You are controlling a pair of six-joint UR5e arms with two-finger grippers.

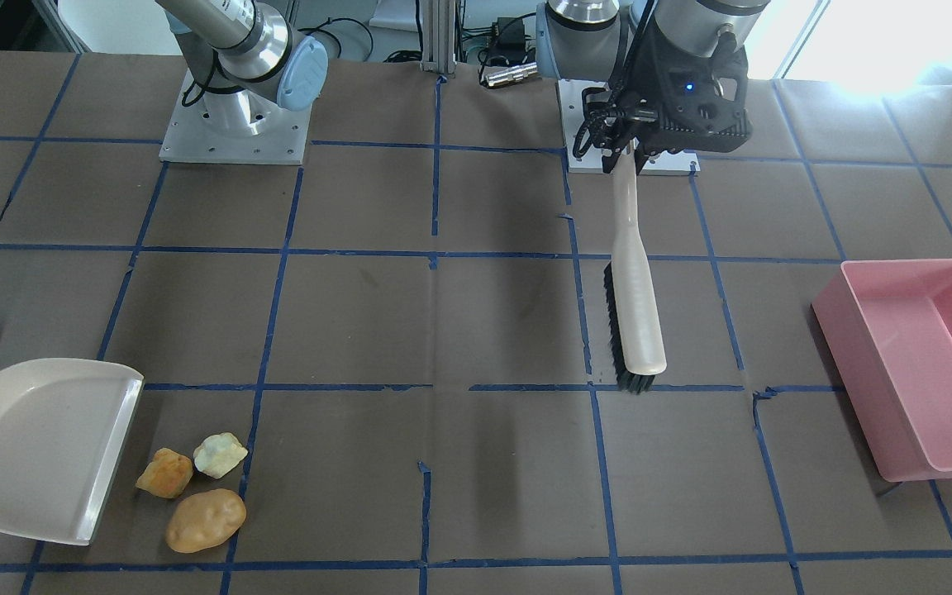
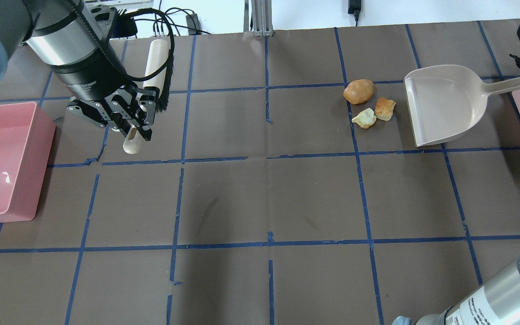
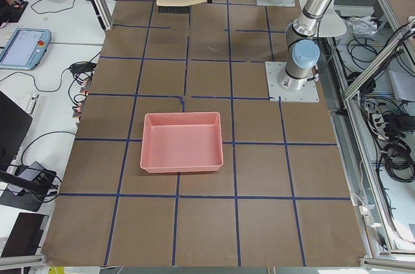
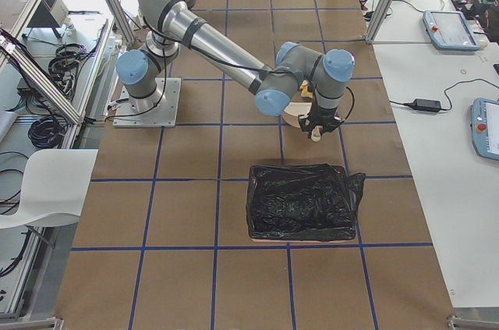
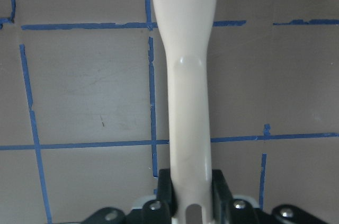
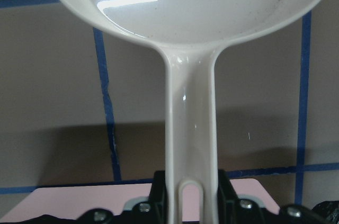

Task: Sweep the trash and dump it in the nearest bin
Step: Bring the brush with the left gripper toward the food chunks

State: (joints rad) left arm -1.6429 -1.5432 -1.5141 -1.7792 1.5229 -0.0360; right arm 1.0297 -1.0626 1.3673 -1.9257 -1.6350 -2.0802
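My right gripper [image 6: 189, 195] clamps the dustpan [image 2: 445, 99] handle, far right. My left gripper [image 5: 189, 200] clamps the brush [image 1: 637, 314] handle, far left. Just left of the pan's lip lie the potato-shaped lump [image 2: 359, 91], golden chunk [image 2: 385, 109] and pale chunk [image 2: 364, 118]. They look light, firm and prone to rolling, so I'd sweep them, not pinch.

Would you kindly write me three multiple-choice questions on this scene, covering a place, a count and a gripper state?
1. Where are the trash lumps? A in the dustpan; B on the table beside the dustpan's mouth; C in the pink bin.
2. How many lumps? A two; B five; C three.
3. The left gripper is: A shut on the brush; B open; C shut on the dustpan.
Answers: B, they lie on bare table by its edge; C, three show; A, it clamps the brush handle.
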